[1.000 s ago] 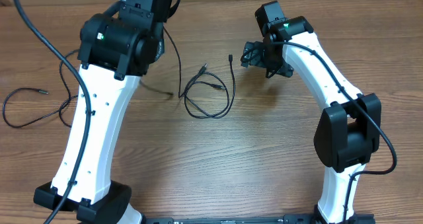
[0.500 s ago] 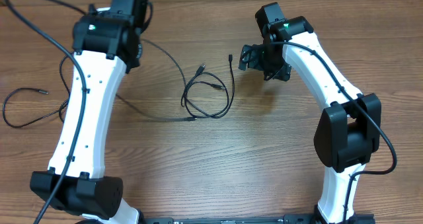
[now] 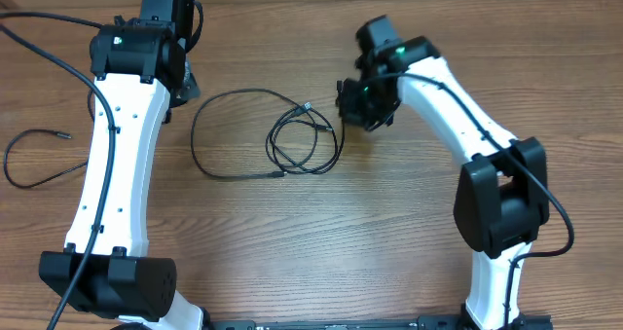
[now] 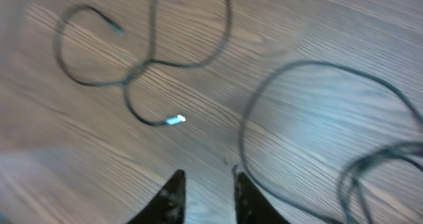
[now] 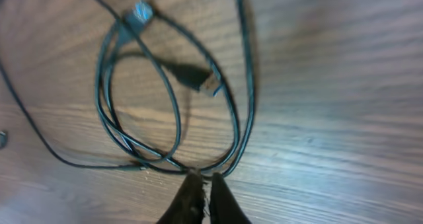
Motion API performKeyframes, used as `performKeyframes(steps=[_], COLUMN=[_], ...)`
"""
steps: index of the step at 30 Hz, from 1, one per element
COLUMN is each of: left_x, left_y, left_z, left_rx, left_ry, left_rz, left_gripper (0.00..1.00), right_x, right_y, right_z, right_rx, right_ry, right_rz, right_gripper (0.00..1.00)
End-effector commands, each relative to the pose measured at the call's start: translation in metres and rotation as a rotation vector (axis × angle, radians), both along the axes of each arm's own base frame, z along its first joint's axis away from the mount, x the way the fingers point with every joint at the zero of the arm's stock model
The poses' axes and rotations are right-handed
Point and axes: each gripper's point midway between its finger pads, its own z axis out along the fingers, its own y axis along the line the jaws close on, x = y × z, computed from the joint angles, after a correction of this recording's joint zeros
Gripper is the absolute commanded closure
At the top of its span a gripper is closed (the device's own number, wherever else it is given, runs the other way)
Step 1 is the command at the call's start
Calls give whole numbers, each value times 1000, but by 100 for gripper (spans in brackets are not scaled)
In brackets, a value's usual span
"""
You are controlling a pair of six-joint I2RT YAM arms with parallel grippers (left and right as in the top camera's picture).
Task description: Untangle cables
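Note:
A coiled black cable point(image 3: 273, 147) lies at mid-table, its black plug point(image 5: 201, 78) inside the loops. My right gripper point(image 3: 348, 111) is at the coil's right edge. In the right wrist view the right gripper point(image 5: 206, 178) is shut, its tips above the coil's strands point(image 5: 248, 85) at their near bend. A longer cable point(image 3: 194, 135) lies in a wide loop left of the coil. My left gripper point(image 3: 185, 82) hovers above that loop's far left end. In the left wrist view the left gripper point(image 4: 206, 178) stands slightly open and holds nothing. The long cable's arc point(image 4: 310, 64) passes beside its right finger.
A third thin cable point(image 3: 8, 160) lies at the table's far left, its silver plug point(image 4: 175, 120) in the left wrist view. Thick black wires run along both white arms point(image 3: 117, 174). The arm bases stand at the table's near edge.
The left gripper swung left, opened and let go of the long cable, which now lies in a wide loop. The right gripper moved left over the coil and shut.

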Motion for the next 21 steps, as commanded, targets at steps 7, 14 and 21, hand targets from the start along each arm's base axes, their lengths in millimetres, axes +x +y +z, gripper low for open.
performKeyframes(steps=[7, 14, 21], left_x=[0, -12, -13], left_y=[-62, -98, -141], left_z=[-34, -101, -176], left_rx=[-318, -425, -451], left_ry=[70, 177, 222], left_rz=[-189, -248, -348], left_gripper=[72, 68, 74], right_x=[-25, -31, -27], right_y=[-10, -10, -8], right_z=[-53, -70, -71], right_rx=[-41, -40, -29], right_ry=[78, 76, 54], right_rz=[-60, -54, -53], right_gripper=[82, 78, 73])
